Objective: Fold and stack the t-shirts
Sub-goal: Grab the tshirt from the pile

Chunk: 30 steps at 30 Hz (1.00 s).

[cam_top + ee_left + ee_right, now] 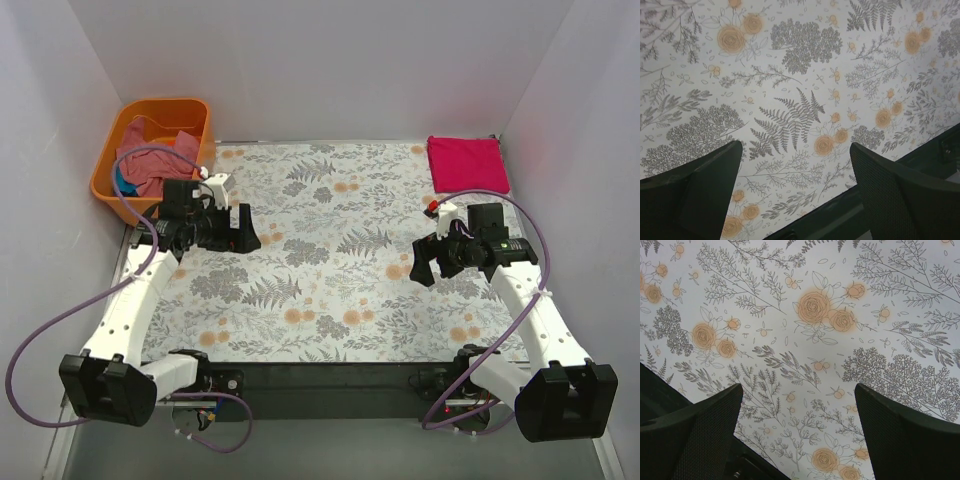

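We've got the left gripper (245, 232) hanging over the left side of the bench, jaws spread wide and holding nothing. In the left wrist view only the floral tablecloth (805, 75) shows in the gap. It's the same on the right side for the right gripper (420, 268): its fingers (700, 435) are parted, with bare print between them. Neither gripper touches a garment.

The magenta-pink t-shirt (468, 163) lies in the far right corner of the bench, folded into a flat, tidy rectangle. It sits beyond the right gripper and well apart from it.

At the far left corner, just past the edge of the tablecloth, we see the orange tub (165, 104), a rigid plastic bin with rounded corners. Inside it the dusty brick-red t-shirt (150, 160) is crumpled in a soft heap, and a sliver of teal-blue cloth (122, 180) shows at its left side. The left gripper is near the tub but outside it, over the bench.

Up close, the fingers are black and wedge-shaped, with a fine dotted mesh on their inner faces. The tablecloth lies smooth, white with grey ferns and pale orange roses.
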Tool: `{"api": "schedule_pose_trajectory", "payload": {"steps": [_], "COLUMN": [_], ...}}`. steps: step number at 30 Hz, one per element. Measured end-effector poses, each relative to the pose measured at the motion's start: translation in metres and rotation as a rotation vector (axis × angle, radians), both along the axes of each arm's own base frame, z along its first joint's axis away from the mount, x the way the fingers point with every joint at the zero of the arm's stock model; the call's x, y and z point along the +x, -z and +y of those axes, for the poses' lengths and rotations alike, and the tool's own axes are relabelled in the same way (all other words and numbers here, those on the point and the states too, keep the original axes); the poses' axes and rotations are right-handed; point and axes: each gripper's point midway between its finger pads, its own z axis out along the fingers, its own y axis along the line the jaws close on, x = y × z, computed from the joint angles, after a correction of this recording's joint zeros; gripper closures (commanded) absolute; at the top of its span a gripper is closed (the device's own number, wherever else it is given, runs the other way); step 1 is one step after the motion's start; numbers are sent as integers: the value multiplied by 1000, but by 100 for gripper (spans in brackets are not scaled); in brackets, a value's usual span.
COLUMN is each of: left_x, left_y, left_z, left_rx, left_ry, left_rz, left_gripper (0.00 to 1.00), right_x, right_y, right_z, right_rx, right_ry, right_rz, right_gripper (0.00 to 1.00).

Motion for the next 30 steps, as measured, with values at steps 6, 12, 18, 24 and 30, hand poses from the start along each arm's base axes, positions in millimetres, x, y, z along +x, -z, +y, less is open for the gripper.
{"api": "schedule_pose_trajectory", "payload": {"steps": [6,12,18,24,30], "left_x": [62,149,252,315,338], "left_y": [-77,-155,-148,-78,-9], "left_z": [-6,21,130,212,247], "left_rx": [-32,-41,9,62,137], "left_ry": [-4,-105,-380,-560,-632], "left_rz": [-148,-358,-435,-377,-293], "left_gripper": [11,11,11,14,19], "right_x": [1,2,4,5,6], "right_y": [0,1,-1,1,8], "right_z": [0,1,2,2,2], "right_rx": [4,4,11,13,13], "right_ry": [4,5,5,7,6], "right_rz": [0,2,-8,-2,31], "right_gripper": [2,2,1,2,2]}}
